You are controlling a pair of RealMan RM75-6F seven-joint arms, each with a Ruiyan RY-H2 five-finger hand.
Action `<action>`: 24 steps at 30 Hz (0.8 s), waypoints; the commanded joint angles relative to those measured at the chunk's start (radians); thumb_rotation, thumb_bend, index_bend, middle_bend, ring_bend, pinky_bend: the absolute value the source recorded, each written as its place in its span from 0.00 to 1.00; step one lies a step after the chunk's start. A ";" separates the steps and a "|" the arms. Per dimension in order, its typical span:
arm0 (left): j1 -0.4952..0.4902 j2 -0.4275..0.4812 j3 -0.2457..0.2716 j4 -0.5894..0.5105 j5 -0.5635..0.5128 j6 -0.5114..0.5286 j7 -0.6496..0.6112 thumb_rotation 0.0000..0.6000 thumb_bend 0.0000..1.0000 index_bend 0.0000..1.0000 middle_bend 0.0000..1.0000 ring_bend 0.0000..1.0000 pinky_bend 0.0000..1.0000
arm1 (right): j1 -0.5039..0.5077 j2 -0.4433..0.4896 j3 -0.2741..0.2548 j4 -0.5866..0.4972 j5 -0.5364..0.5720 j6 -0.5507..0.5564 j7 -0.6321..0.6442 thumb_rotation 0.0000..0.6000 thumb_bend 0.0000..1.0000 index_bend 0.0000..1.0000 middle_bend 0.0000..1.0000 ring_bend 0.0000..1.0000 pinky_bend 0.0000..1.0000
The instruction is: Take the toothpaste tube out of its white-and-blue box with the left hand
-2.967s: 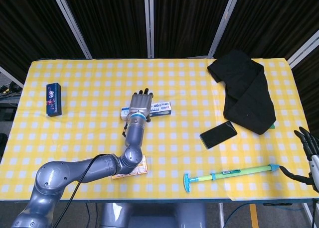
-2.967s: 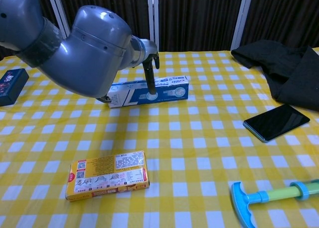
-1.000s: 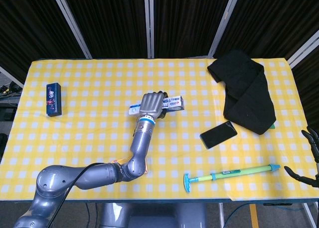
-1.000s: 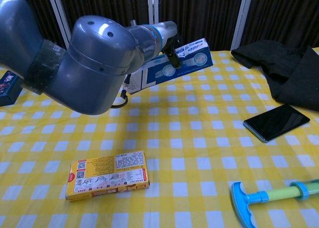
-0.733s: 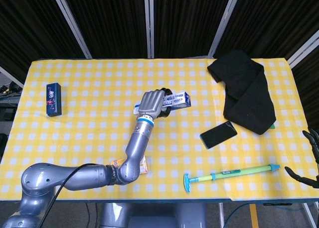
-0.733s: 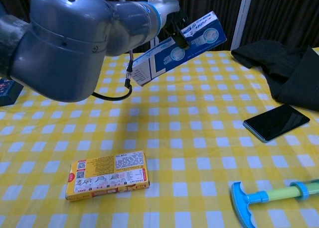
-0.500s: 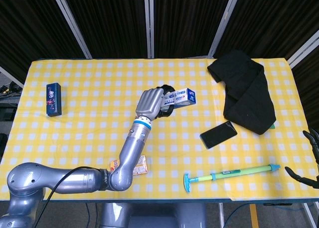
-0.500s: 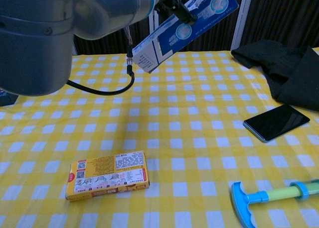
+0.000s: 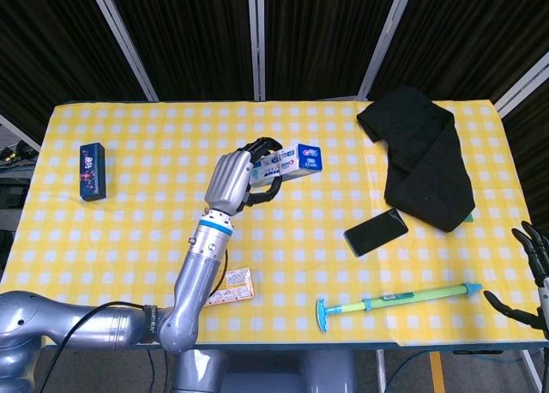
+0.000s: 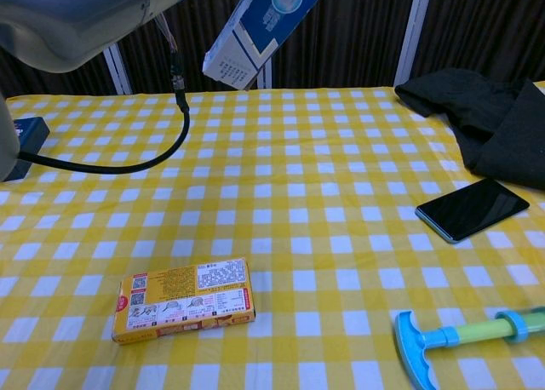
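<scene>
My left hand (image 9: 238, 178) grips the white-and-blue toothpaste box (image 9: 296, 162) and holds it well above the yellow checked table (image 9: 154, 221). In the chest view the box (image 10: 260, 24) hangs tilted at the top of the frame, its lower end pointing down-left, and the hand itself is out of that view. The box looks closed; no tube shows. My right hand (image 9: 533, 260) hangs beyond the table's right front corner, fingers spread, holding nothing.
An orange-yellow carton (image 10: 184, 310) lies near the front edge. A black phone (image 9: 376, 231), a black cloth (image 9: 423, 153), a green-and-blue pump tool (image 9: 395, 300) and a dark small box (image 9: 91, 171) at the far left also lie on the table.
My left hand closed around the box on the table, then raised it high and tilted it. The arm has drawn up and leftward. The right hand barely shifted.
</scene>
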 commanded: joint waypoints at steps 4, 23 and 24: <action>0.026 0.021 0.010 -0.021 0.040 -0.004 -0.049 1.00 0.48 0.40 0.24 0.29 0.34 | 0.001 -0.003 -0.005 -0.009 -0.010 0.000 -0.022 1.00 0.07 0.07 0.00 0.00 0.00; 0.027 0.023 0.012 -0.019 0.063 -0.013 -0.070 1.00 0.45 0.36 0.19 0.25 0.33 | -0.003 0.001 -0.004 -0.013 -0.009 0.010 -0.017 1.00 0.07 0.07 0.00 0.00 0.00; 0.026 0.022 0.012 -0.019 0.063 -0.011 -0.069 1.00 0.45 0.36 0.19 0.25 0.33 | -0.003 0.001 -0.004 -0.013 -0.009 0.011 -0.016 1.00 0.07 0.07 0.00 0.00 0.00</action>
